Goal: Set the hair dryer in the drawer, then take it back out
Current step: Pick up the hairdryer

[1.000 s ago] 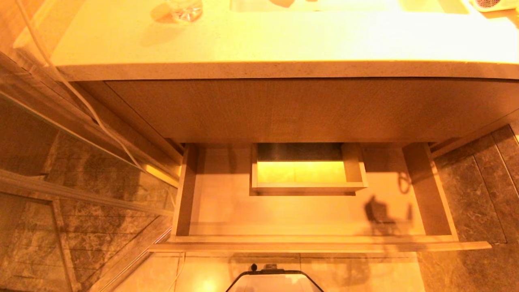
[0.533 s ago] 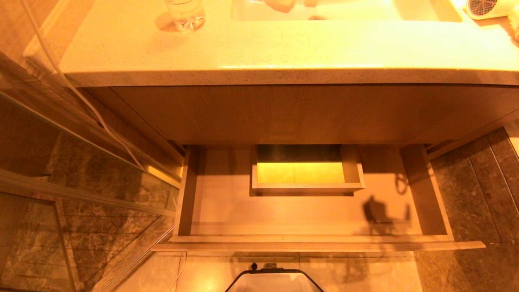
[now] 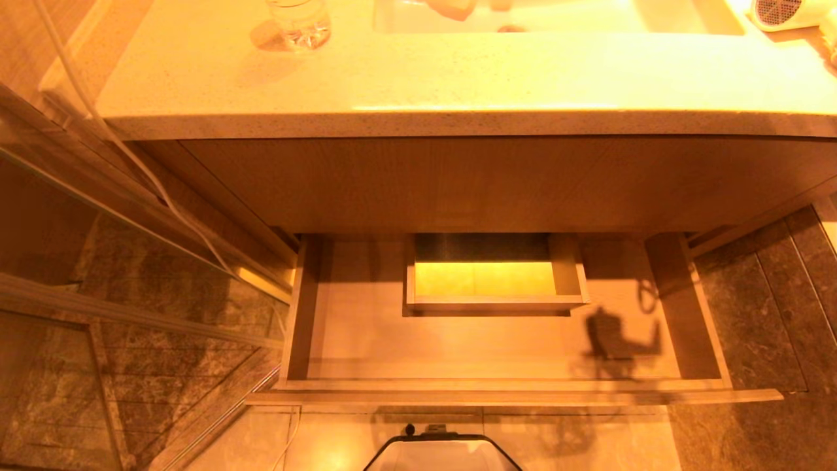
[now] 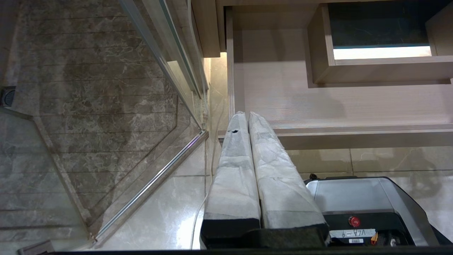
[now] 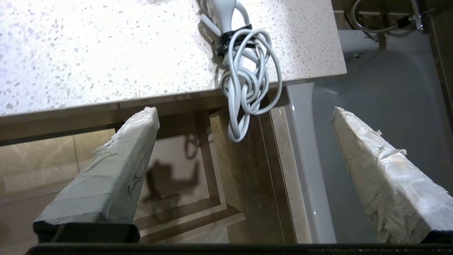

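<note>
While the drawer point(image 3: 503, 353) is standing open to receive it, hovering wide-spread right gripper point(image 5: 244, 117) near the countertop hair dryer point(image 3: 785, 12), left gripper point(image 4: 247, 118) pressed together, parked

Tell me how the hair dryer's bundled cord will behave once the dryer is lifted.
The cord probably dangles floppily: its loops already droop over the countertop edge. The dark tie likely keeps it bundled. It may snag the edge.

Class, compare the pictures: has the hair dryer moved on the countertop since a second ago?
No. The hair dryer keeps its place right of the sink; the whole view shifted.
</note>
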Controlling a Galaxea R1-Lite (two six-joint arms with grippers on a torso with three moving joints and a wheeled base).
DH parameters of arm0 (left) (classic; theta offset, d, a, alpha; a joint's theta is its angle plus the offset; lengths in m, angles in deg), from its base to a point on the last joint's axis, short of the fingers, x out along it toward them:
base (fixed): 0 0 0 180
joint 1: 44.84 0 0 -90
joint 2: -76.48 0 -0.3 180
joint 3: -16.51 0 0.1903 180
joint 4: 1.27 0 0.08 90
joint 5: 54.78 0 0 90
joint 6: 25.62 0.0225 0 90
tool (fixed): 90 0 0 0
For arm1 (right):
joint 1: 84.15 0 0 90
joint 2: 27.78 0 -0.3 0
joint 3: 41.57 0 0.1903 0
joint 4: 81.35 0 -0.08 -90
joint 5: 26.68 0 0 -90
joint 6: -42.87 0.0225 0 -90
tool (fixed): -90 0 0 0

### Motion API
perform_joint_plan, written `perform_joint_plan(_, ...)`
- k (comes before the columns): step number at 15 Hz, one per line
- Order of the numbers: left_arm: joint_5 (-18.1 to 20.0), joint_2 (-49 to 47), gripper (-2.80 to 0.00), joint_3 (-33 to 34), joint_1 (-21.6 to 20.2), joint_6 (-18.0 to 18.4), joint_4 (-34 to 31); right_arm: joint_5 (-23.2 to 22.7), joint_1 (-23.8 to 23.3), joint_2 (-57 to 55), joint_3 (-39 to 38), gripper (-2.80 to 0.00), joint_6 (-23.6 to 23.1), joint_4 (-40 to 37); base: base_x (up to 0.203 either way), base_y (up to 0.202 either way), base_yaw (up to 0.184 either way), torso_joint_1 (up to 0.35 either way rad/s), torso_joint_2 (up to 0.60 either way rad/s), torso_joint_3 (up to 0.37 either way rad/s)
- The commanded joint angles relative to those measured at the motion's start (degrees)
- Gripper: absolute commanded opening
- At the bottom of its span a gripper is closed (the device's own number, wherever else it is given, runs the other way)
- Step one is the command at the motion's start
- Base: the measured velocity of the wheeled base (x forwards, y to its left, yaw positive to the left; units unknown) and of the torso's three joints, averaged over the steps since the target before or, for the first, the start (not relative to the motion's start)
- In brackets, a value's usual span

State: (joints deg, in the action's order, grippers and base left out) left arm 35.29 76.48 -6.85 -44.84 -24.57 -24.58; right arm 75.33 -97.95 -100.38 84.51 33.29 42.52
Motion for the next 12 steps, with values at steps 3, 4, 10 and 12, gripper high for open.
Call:
perform_joint_plan(3, 0.0, 0.0, -2.8, 0.1, 0.0, 0.0, 0.0, 0.3, -1.5, -7.4, 3.9, 0.0, -0.1, 3.5, 0.0, 0.0, 0.0, 0.0, 0.0, 0.0)
perform_joint_plan(4, 0.0, 0.0, -2.8, 0.1, 0.0, 0.0, 0.0, 0.3, -1.9, -9.3, 4.7, 0.0, -0.1, 4.9, 0.0, 0.0, 0.0, 0.0, 0.0, 0.0)
perform_joint_plan(10, 0.0, 0.0, -2.8, 0.1, 0.0, 0.0, 0.0, -0.3, -7.2, -17.2, 7.8, 0.0, -0.7, 4.0, 0.0, 0.0, 0.0, 0.0, 0.0, 0.0)
perform_joint_plan(12, 0.0, 0.0, -2.8, 0.1, 0.0, 0.0, 0.0, -0.3, -7.2, -19.3, 8.1, 0.0, -1.6, 3.8, 0.0, 0.0, 0.0, 0.0, 0.0, 0.0)
